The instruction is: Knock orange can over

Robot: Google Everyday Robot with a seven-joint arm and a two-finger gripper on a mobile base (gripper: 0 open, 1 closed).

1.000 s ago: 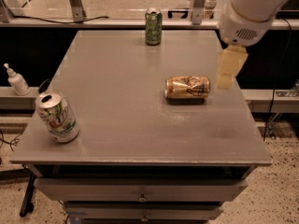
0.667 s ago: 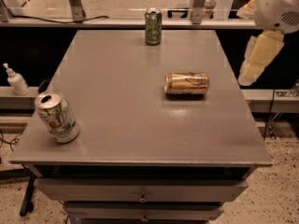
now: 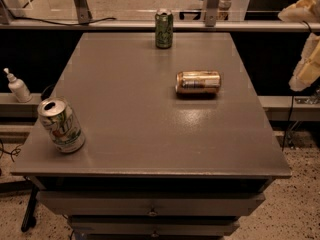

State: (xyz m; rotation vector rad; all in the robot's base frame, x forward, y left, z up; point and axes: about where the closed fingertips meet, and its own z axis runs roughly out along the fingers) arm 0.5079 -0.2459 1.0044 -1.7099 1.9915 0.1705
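Note:
The orange can [image 3: 198, 82] lies on its side on the grey table [image 3: 140, 129], right of the middle, its silver top facing left. My gripper [image 3: 306, 64] is at the far right edge of the view, off the table's right side and well away from the can, with pale cream fingers hanging down.
A dark green can [image 3: 164, 28] stands upright at the table's back edge. A white-and-green can [image 3: 61, 125] stands upright near the front left corner. A small white pump bottle [image 3: 18, 86] sits on a ledge left of the table. Drawers run below the tabletop.
My gripper has pulled away to the right, from beside the fallen orange can to off the table's side. The can stays lying on its side.

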